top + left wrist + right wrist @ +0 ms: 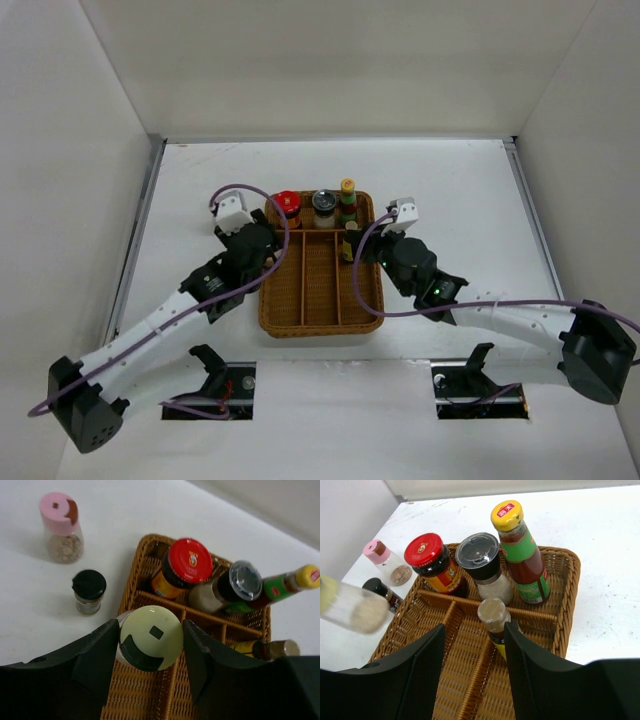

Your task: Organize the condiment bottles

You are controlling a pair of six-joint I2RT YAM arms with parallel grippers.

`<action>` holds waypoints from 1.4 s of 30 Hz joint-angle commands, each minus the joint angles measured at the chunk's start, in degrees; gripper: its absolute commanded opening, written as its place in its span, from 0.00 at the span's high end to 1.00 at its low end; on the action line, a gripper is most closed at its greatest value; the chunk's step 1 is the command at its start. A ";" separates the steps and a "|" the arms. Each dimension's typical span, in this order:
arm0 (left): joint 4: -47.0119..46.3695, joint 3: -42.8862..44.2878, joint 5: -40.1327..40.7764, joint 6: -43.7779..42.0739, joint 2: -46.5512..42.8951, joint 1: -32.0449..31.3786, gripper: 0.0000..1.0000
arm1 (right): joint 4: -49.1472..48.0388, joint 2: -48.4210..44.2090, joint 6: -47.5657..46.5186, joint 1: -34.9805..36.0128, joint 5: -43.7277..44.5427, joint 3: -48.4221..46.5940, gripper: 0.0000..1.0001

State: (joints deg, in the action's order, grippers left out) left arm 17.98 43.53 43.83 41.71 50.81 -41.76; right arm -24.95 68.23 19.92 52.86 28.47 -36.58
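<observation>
Two outside wicker tray (145,695), pink-lidded jar (61,527), black-capped bottle (88,591) (hidden overhead)

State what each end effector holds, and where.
Left end effector: the pale-green-lidded jar, pinched at its lid end. Right end effector: nothing; open above the gold-capped bottle, not closed on it.
</observation>
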 commanded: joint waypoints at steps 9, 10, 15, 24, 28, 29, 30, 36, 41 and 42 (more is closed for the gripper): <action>-19.37 -2.04 -1.99 -4.36 15.36 -3.20 0.64 | -3.70 -1.08 0.12 -0.17 0.45 0.10 0.45; -20.86 -2.48 -2.00 -4.97 16.85 -3.02 0.64 | -3.70 -1.25 -0.06 -0.17 0.53 0.19 0.45; -23.42 -3.18 -2.61 -4.63 22.14 -2.67 0.61 | -3.62 -1.78 0.12 -0.44 0.54 0.45 0.45; -24.66 -4.68 -2.79 -5.24 17.32 -2.67 0.38 | -3.70 -1.34 0.47 -0.52 0.54 0.45 0.44; -23.87 -5.29 -2.09 -7.52 11.35 -2.76 0.34 | -3.70 -1.43 0.56 -0.52 0.54 0.45 0.43; -23.08 -5.30 -1.65 -7.79 9.85 -2.76 0.34 | -3.70 -1.26 0.56 -0.61 0.54 0.45 0.43; -22.03 -5.30 -0.86 -8.05 8.36 -2.76 0.34 | -3.70 -1.17 0.56 -0.61 0.45 0.45 0.43; -17.10 -4.86 4.85 -8.49 2.28 2.06 0.34 | -3.62 -0.64 0.64 -0.61 0.27 0.19 0.42; -10.35 -1.61 -0.49 -4.98 5.78 12.78 0.35 | -3.62 -0.81 0.56 -0.61 0.36 0.28 0.42; -9.46 -1.26 -2.51 -4.19 7.01 14.80 0.35 | -3.53 -1.08 0.29 -0.52 0.53 0.28 0.42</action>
State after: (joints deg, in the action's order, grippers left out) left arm 3.55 39.33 44.77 35.57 55.48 -30.68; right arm -24.97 67.90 19.94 52.53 28.49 -36.56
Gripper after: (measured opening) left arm 0.654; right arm 0.579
